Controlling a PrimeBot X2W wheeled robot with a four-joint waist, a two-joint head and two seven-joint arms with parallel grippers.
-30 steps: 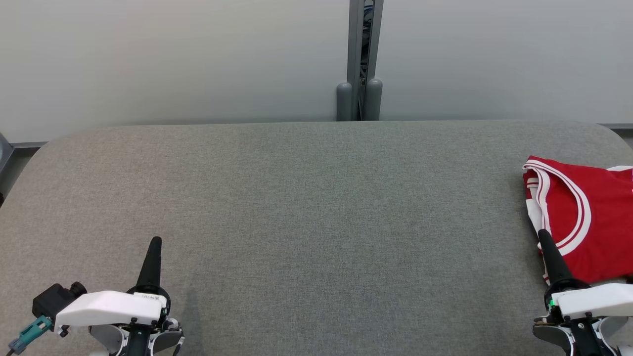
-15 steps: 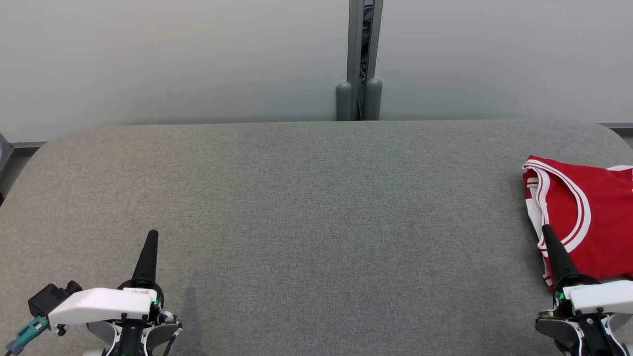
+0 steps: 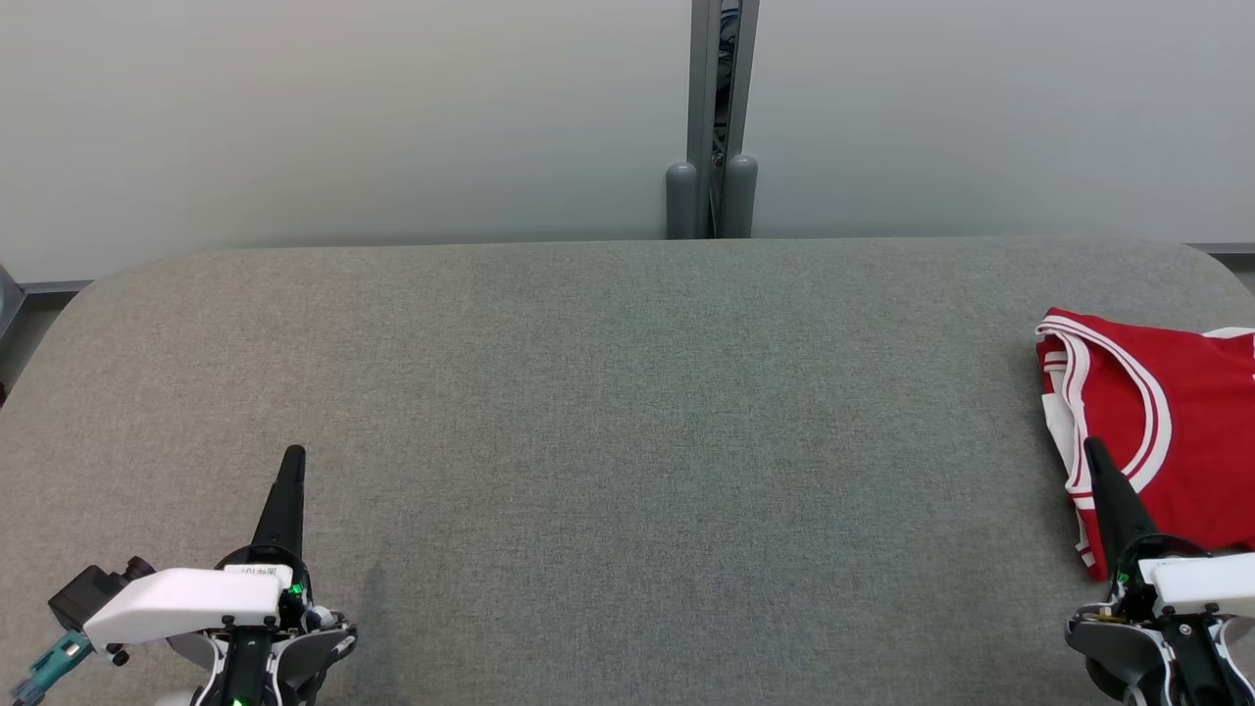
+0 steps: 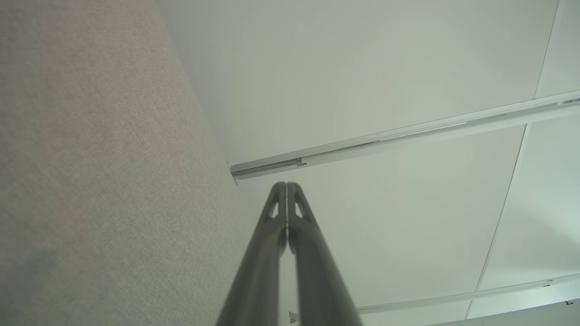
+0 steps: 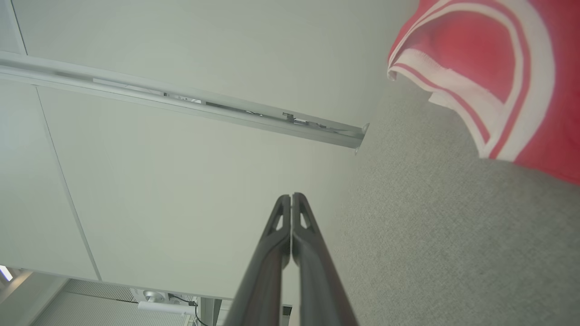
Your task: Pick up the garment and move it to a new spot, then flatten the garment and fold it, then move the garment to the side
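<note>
1. Nearest to us, at the lower left of the head view, the left tool (image 3: 291,461) hangs over the grey bench (image 3: 627,441). Its two dark fingers are pressed together into a single point and hold nothing. The left wrist view shows the same pair (image 4: 286,185) with the tips meeting
2. Beside that tool's white housing we see a small black block (image 3: 86,596) and a teal connector (image 3: 49,669)
3. At the lower right, the right tool (image 3: 1095,453) is likewise pinched narrow and empty. The right wrist view has its tips (image 5: 291,197) touching each other
4. The garment (image 3: 1196,431), a red jersey with white-and-red striped trim, lies folded over itself at the bench's right end and runs off the right edge of the head view
5. In the head view the right tool's tip overlaps the garment's near left edge. In the right wrist view the cloth (image 5: 462,50) sits up and to the right of the fingers, apart from the tips, with bare bench fabric between them
6. The left tool is well apart from the garment, with most of the bench's width between them
7. Beyond the bench's rounded far edge stand pale wall panels (image 3: 343,118). A grey upright post (image 3: 713,98) rises between them, with two rounded grey stubs (image 3: 682,201) at its foot
8. Both wrist views catch a metal rail (image 5: 181,104) crossing those panels
</note>
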